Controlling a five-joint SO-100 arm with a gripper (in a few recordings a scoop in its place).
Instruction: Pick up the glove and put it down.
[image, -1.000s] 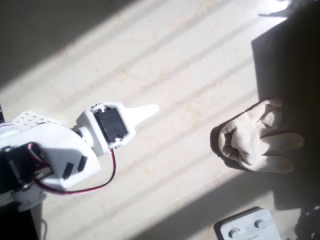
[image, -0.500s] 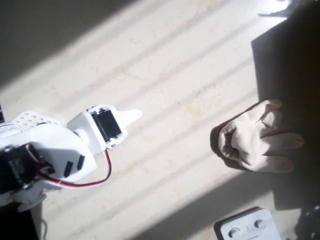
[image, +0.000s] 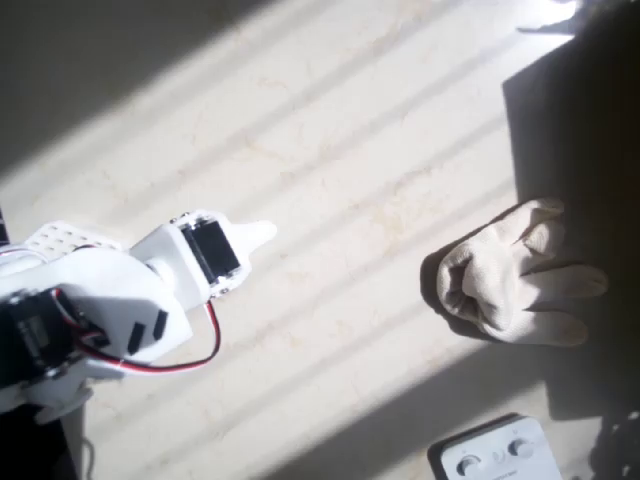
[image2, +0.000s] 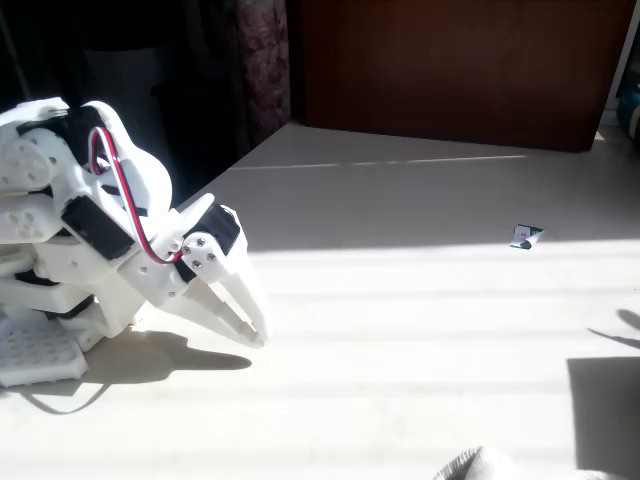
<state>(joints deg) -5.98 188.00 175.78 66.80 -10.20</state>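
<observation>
The gripper (image: 262, 234) has pulled back toward the arm's base and now hangs low, fingers together, holding nothing. The glove (image: 515, 275) lies far off to its right in the overhead view, untouched. I think the job is done.

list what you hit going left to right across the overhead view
white arm body → end effector → bare sunlit table → glove; the white device with round buttons sits below the glove, overlapping it sideways.

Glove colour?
Cream, off-white fabric; the glove shows best in the overhead view, lying partly in shadow at the right.
</observation>
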